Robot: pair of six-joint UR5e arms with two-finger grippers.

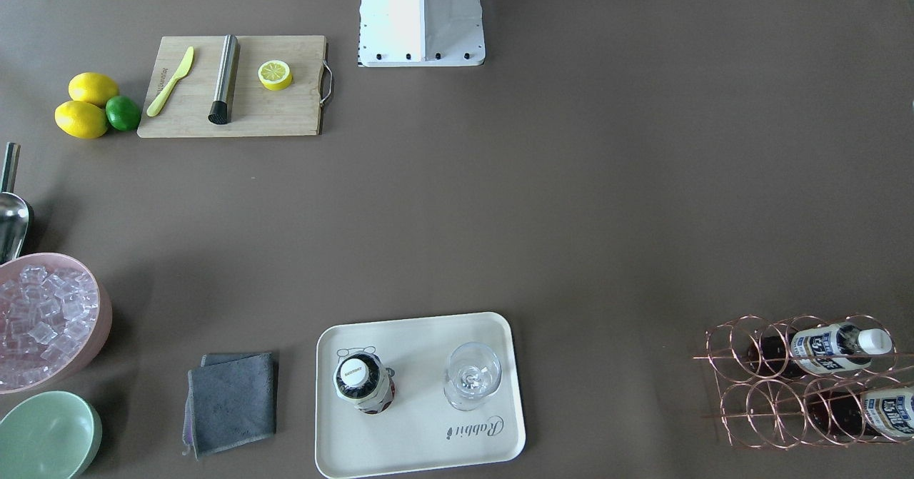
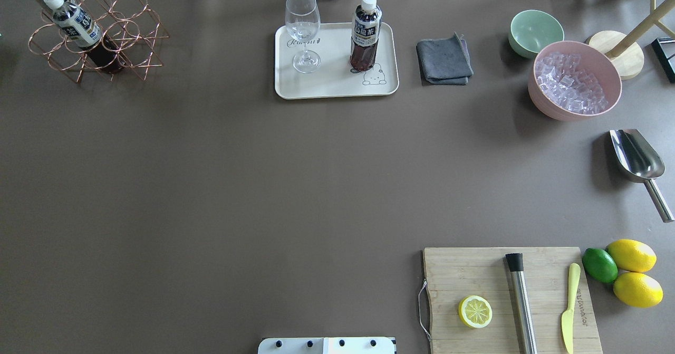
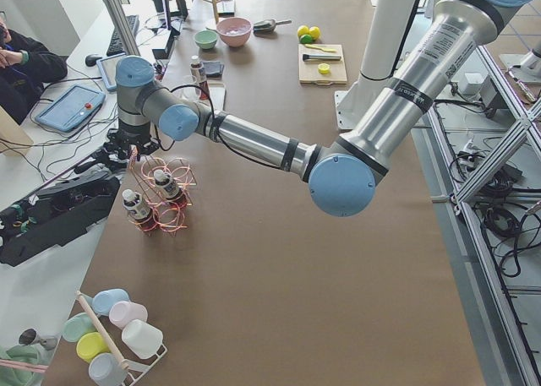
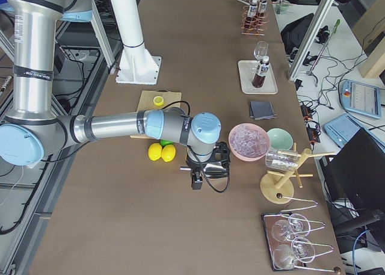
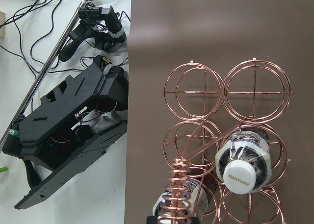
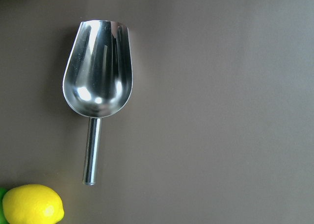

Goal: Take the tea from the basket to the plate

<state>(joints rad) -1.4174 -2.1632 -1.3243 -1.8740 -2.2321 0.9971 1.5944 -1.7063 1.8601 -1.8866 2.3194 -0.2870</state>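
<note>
The left fingers (image 3: 128,155) are nearly closed. They only show as a dark lump in the left side view, and the wrist camera catches just their tips. They hang pointing down over the wire rack (image 3: 161,202) at the left of that frame. The wrist is bent straight down, and the forearm runs back to a big elbow at centre frame. From there the upper arm climbs to the top right corner.

As for the right fingers (image 4: 196,180), can't tell open or closed. In the right side view they point down at the bench (image 4: 180,227) mid-frame, just beside the lemons (image 4: 161,152) and near the pink bowl of ice (image 4: 248,141). The forearm lies level, going off to an elbow at the left edge, with the upper arm standing vertical above it. Its wrist camera looks straight down on a metal scoop (image 6: 98,84).

One tea bottle (image 2: 365,32) stands upright on the cream tray (image 2: 327,87), top centre of the overhead view, next to a wine glass (image 2: 303,33). Two more bottles (image 5: 243,167) stand in the rack's rings.
</note>
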